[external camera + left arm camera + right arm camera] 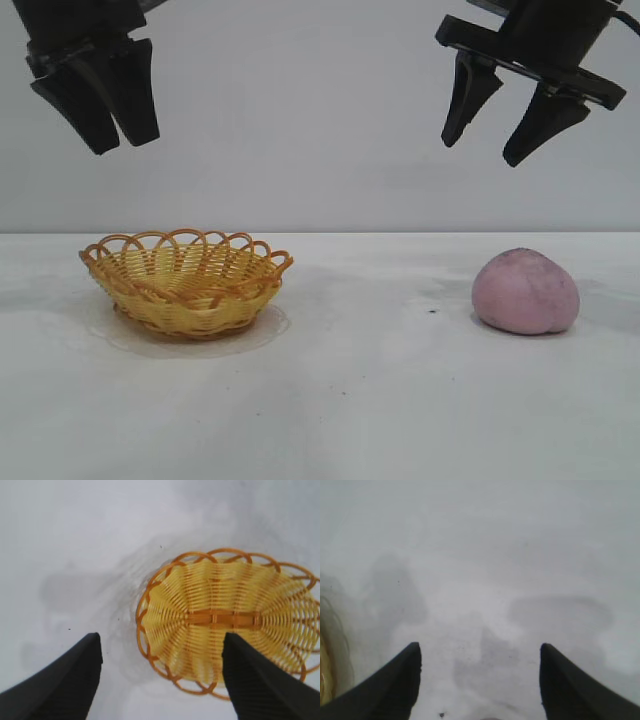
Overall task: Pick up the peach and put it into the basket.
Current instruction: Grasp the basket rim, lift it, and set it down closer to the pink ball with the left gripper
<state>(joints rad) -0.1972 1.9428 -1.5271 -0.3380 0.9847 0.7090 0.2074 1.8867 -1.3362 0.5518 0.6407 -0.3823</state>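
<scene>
The peach (526, 292), a dull pink-mauve rounded fruit, lies on the white table at the right. The yellow wicker basket (187, 281) with an orange-brown looped rim stands at the left and is empty; it also shows in the left wrist view (227, 620). My right gripper (484, 152) hangs open and empty high above the table, above and a little left of the peach. My left gripper (118, 140) hangs high above the basket's left side; its wrist view shows its fingers (67, 680) spread apart and empty. The peach is out of the right wrist view.
The white table (360, 400) carries faint grey smudges and a small dark speck (432, 311) left of the peach. A grey wall stands behind. An edge of the basket (324, 675) shows in the right wrist view.
</scene>
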